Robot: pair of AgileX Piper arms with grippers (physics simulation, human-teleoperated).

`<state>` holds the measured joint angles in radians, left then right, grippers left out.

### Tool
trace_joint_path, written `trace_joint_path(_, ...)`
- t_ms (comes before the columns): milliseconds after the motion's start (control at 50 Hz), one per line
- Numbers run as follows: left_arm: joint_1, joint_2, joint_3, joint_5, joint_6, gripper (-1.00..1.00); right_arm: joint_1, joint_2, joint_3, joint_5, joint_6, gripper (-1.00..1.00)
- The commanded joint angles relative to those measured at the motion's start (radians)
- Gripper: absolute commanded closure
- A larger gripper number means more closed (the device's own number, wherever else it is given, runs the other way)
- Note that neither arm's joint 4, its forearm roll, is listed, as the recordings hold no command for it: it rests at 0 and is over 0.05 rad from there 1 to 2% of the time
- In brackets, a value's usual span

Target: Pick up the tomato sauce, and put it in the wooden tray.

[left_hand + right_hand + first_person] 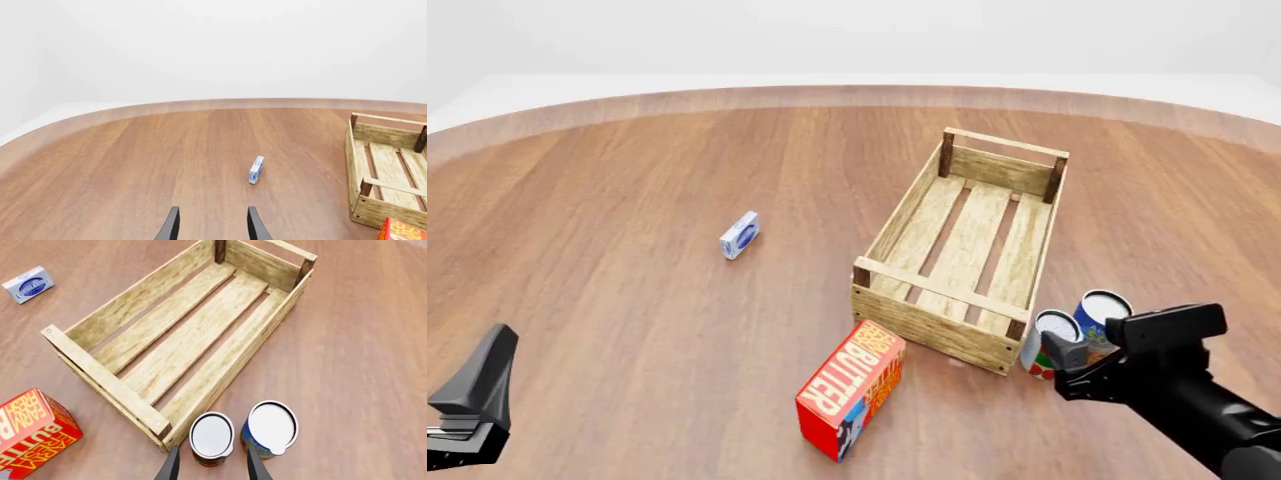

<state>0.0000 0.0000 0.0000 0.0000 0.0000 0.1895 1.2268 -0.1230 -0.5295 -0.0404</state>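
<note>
The tomato sauce (pixel 211 436) is a small can with a silver-white top and a red label. It stands on the table just outside a near corner of the wooden tray (pixel 193 335), with the blue-labelled can (pixel 270 427) right beside it. In the front view the tomato sauce (pixel 1049 335) is right of the tray's (pixel 938 288) near end. My right gripper (pixel 213 469) is open above the tomato sauce, one finger to each side of it, and shows in the front view (pixel 1072 368) too. My left gripper (pixel 213 227) is open and empty, at the near left (pixel 483 385).
A red butter box (pixel 851 390) stands in front of the tray's near end. A small blue-and-white box (pixel 739 235) lies on the table left of the tray. The blue can (pixel 1101 310) touches or nearly touches the tomato sauce. The tray holds nothing.
</note>
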Motion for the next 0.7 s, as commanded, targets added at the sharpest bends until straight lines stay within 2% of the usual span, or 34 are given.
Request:
trace_joint_path(20,0.0,0.0,0.0,0.0,0.0,-1.0,0.001,0.033,0.002,-0.029,0.003,-1.0)
trace_joint_path(700,0.0,0.0,0.0,0.0,0.0,-1.0,-0.011,0.129,0.012,-0.119,0.004,-1.0)
